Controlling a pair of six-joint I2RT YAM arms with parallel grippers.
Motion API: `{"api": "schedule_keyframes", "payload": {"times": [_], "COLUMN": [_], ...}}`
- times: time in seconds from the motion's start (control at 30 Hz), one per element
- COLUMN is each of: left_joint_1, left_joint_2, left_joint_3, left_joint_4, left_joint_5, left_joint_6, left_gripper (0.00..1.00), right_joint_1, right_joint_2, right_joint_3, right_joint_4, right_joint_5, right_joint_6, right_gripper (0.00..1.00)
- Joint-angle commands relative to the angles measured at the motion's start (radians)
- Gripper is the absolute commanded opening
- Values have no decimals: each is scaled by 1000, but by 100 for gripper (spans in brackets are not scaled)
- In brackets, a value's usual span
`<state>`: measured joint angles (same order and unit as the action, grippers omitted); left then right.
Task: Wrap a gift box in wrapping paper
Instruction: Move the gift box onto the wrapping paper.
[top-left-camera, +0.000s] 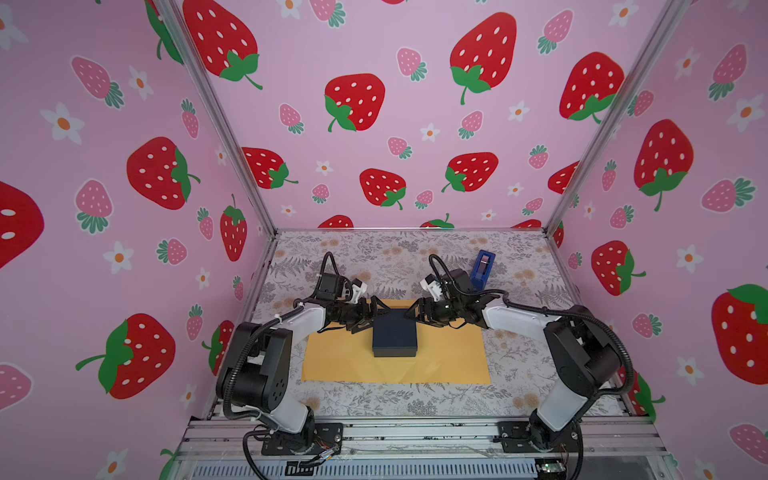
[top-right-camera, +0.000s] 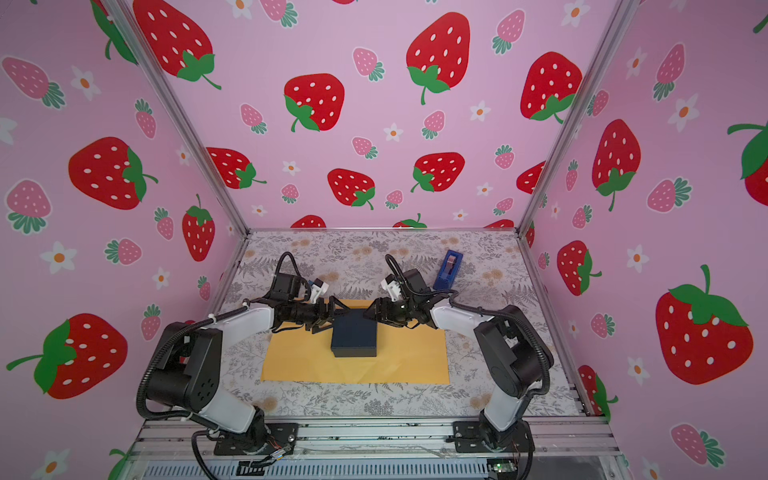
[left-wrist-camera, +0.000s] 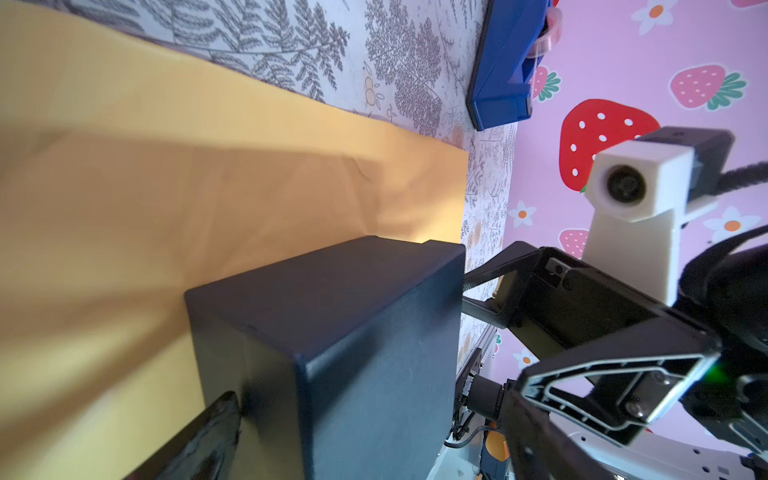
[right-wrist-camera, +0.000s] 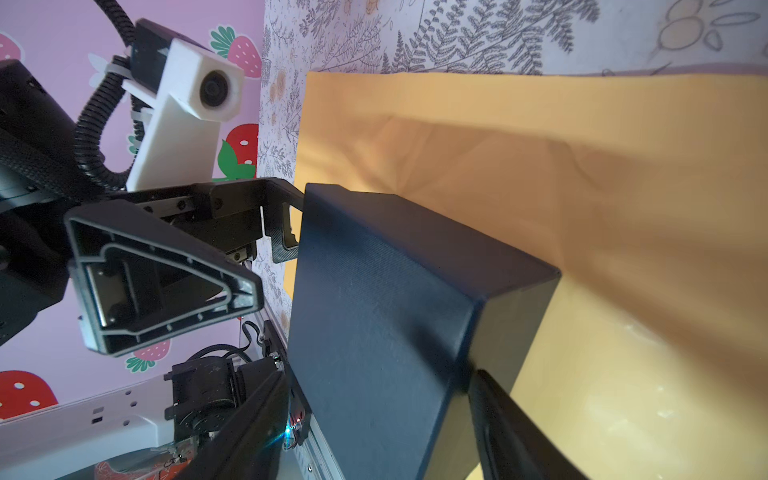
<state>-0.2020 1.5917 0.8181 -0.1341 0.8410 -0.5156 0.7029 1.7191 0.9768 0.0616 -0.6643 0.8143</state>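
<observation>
The black gift box lies flat in the middle of the yellow-orange wrapping paper, which is spread on the floral table cover. My left gripper is at the box's far left corner, jaws wide apart. In the left wrist view both fingers show, one of them beside the box's side. My right gripper is at the far right corner, open, with one fingertip against the box's side. Neither gripper closes around the box.
A blue tape dispenser stands on the table cover at the far right, behind the right arm. Strawberry-print walls close in three sides. An aluminium rail with both arm bases runs along the front edge.
</observation>
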Motion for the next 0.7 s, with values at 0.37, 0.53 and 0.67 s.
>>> {"api": "schedule_keyframes", "payload": {"times": [0.37, 0.53, 0.67], "left_joint_1": [-24, -23, -20], "left_joint_2": [19, 54, 43], "left_joint_3": [102, 137, 144], "left_joint_4": [-113, -139, -159], "left_joint_5": [-29, -18, -39], "left_joint_6": [76, 88, 98], "left_gripper": [99, 99, 99], "right_joint_1": [3, 10, 15], "right_joint_2": [9, 8, 8], "right_joint_3": [2, 1, 0], "right_joint_4": [-6, -3, 10], "right_joint_5": [6, -21, -32], "right_joint_6": [-16, -14, -4], "right_gripper": [71, 69, 69]}}
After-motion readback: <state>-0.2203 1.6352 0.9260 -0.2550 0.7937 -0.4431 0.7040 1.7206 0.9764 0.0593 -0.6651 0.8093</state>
